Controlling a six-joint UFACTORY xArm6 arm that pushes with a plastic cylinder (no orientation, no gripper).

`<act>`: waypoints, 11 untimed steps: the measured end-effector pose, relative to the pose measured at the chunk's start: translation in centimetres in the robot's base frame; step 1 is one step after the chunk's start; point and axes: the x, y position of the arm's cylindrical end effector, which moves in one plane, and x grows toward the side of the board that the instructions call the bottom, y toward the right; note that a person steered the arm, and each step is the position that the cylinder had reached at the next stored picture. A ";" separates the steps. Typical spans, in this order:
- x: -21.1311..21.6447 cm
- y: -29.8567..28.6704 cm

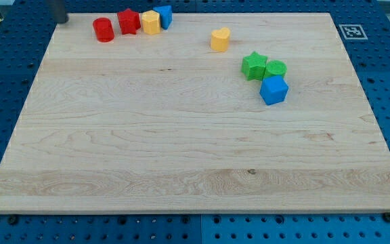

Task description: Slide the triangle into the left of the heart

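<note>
The blue triangle [164, 15] sits at the view's top, at the right end of a row, touching the yellow hexagon [150, 22]. The yellow heart [220, 39] stands alone, right of and slightly below the triangle. My tip [61, 21] is at the board's top left corner, left of the red cylinder [103, 30] and far left of the triangle. It touches no block.
A red star [128, 22] sits between the red cylinder and the yellow hexagon. A green star [253, 66], a green cylinder [275, 68] and a blue cube [273, 89] cluster right of centre. A black-and-white marker [350, 31] lies off the top right corner.
</note>
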 end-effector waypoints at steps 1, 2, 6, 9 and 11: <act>0.0 1.5; 0.0 9.7; 6.0 29.8; 7.5 25.3; 10.7 26.1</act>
